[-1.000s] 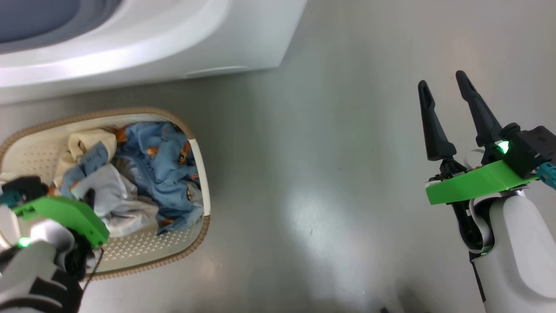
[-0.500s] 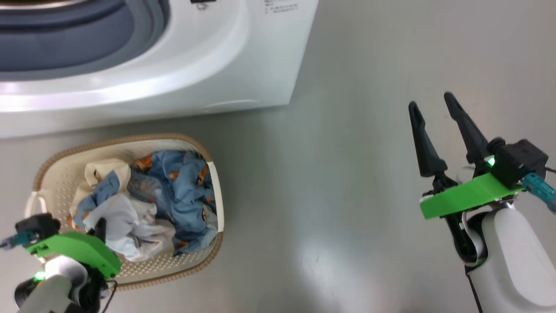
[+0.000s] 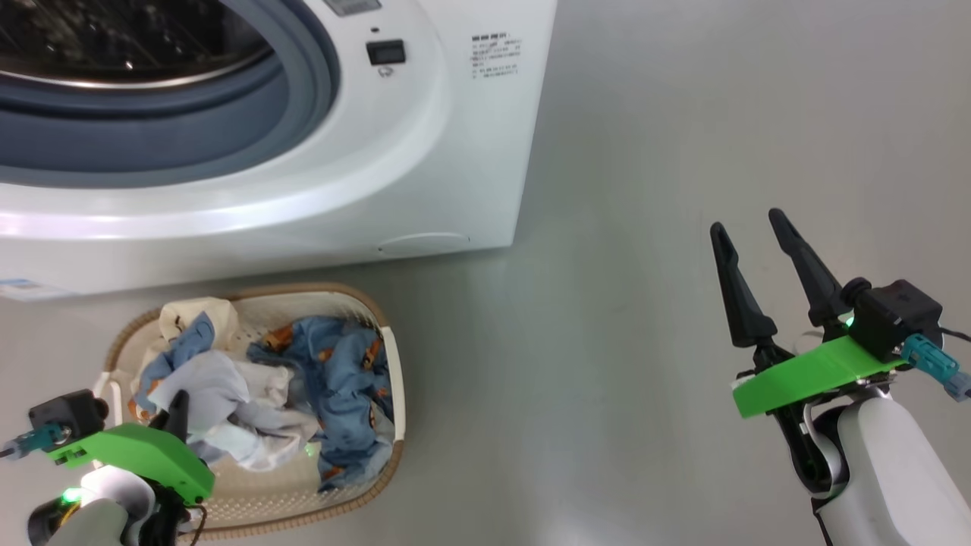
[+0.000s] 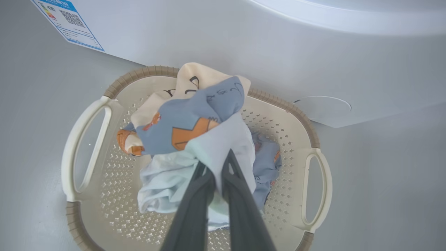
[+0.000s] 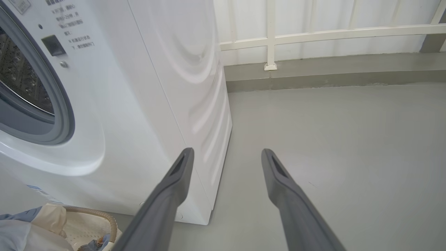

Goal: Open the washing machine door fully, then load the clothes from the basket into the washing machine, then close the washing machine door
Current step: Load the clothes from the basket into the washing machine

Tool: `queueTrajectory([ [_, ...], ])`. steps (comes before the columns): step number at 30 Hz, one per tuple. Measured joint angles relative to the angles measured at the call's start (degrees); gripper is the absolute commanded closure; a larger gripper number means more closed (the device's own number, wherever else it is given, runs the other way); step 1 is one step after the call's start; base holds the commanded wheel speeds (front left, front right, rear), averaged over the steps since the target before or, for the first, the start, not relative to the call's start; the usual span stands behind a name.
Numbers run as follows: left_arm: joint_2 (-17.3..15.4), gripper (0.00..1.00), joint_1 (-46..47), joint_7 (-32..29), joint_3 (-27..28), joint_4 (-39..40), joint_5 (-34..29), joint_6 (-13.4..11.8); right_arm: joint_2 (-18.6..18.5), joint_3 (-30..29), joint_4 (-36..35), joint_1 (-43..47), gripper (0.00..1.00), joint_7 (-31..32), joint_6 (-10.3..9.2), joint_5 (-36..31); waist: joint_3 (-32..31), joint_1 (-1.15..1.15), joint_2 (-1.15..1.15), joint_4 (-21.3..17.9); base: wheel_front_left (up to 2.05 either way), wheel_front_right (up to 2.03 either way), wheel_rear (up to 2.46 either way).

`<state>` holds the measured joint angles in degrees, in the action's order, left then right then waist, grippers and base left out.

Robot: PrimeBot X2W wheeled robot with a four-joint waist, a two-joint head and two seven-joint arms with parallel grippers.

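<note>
1. Since a second ago my head camera has tipped up, and nothing on the floor has shifted. The washing machine (image 3: 455,152) now shows its grey seal (image 3: 311,98) and steel drum at 11 o'clock of the head view. The mouth stands uncovered and faces me, so I judge the opening step done and loading under way.
2. The basket (image 3: 396,379) has slid down that view to 7 o'clock, again because of the camera. It sits on the floor just before the machine's foot. Its long axis runs handle to handle, 9 to 3 o'clock, about parallel to the machine's front.
3. The clothes (image 3: 341,364) lie heaped inside it, with the blue printed fabric toward 3 o'clock.
4. One bundle of pale cloth (image 4: 226,139), with a blue-and-orange piece wrapped over it, looks lifted off the heap. In the left wrist view it stretches from my pinch up toward 11 o'clock.
5. My left gripper (image 4: 216,161) is clamped tight on that pale cloth, as it was a second ago. I think a lift toward 11 o'clock comes next.
6. My right gripper (image 3: 747,221) hangs at 4 o'clock with its jaws spread wide and nothing between them, well apart from the basket.
</note>
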<state>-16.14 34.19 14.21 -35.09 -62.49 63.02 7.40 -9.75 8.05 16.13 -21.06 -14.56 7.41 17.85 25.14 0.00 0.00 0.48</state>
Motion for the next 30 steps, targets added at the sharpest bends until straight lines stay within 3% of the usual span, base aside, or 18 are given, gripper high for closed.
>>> queueTrajectory([
  [13, -0.6, 1.0, -6.3, 0.0, 12.9, 10.3, -12.5, 0.0, -0.2, 0.1, 0.7, 3.3, 0.0, 0.0, 0.0, 1.0, -6.1, 0.0, 0.0, 0.7, 0.0, 0.0, 0.0],
  [30, 2.5, 1.0, -14.9, 0.0, 24.8, 27.4, -27.2, 0.0, -1.0, -0.2, 1.2, 6.7, 0.0, 0.0, 0.0, 1.6, -11.6, 0.0, 0.0, 1.7, 0.0, 0.0, 0.0],
])
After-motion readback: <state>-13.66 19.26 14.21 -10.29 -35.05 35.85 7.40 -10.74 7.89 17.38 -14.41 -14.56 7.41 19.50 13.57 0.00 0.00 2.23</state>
